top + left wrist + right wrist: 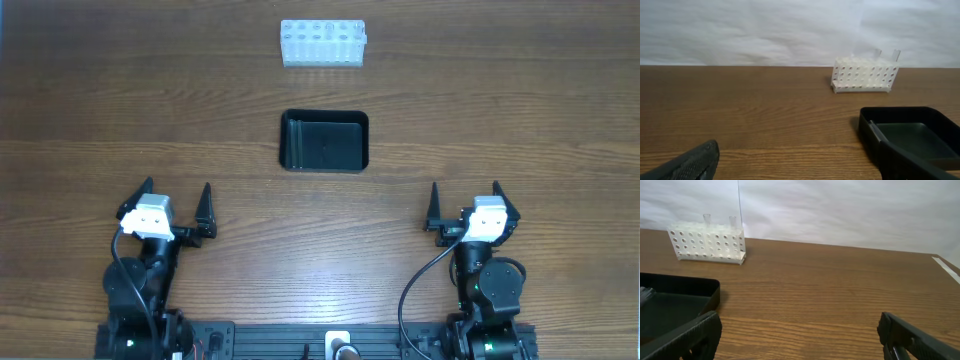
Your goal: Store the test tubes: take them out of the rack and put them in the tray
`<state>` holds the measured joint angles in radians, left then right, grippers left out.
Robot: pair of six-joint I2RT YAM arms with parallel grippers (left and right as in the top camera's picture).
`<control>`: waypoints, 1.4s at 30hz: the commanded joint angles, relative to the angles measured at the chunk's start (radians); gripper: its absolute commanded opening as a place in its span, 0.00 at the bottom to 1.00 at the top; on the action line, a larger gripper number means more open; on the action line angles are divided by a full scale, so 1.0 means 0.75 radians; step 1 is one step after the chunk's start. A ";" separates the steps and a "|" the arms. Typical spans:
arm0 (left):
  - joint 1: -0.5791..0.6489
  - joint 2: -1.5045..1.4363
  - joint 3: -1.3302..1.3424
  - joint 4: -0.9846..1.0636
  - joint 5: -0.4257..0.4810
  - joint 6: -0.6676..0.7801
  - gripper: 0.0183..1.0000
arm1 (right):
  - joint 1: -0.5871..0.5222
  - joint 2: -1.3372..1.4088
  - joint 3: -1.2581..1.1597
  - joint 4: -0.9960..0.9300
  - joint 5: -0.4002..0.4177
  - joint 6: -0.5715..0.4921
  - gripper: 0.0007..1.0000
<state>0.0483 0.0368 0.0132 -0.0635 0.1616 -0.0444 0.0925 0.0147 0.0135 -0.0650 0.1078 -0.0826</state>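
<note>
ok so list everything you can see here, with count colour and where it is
table: one, brown wood, under everything
backdrop: one, white, behind the table
rack: one, white, far middle of the table
test tubes: two show, clear, upright toward the rack's right end
tray: one, black, mid-table, between rack and arms
clear streaks: perhaps tubes, count unclear, along the tray's left wall
left hand: one, black fingers, open, empty, near left
right hand: one, black fingers, open, empty, near right
</note>
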 commanded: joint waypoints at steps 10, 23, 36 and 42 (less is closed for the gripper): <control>0.008 -0.028 -0.010 0.004 0.022 0.015 1.00 | 0.006 -0.012 -0.011 0.002 0.018 -0.002 0.99; 0.008 -0.028 -0.010 0.004 0.022 0.015 1.00 | 0.006 -0.012 -0.011 0.002 0.018 -0.002 0.99; 0.008 -0.028 -0.010 0.004 0.022 0.015 1.00 | 0.006 -0.012 -0.011 0.071 -0.018 0.004 0.99; 0.008 -0.028 -0.010 0.004 0.022 0.015 1.00 | 0.008 -0.012 -0.011 0.121 -0.017 0.004 0.99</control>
<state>0.0483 0.0269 0.0132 -0.0635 0.1619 -0.0448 0.0929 0.0147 0.0109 0.0227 0.1059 -0.0826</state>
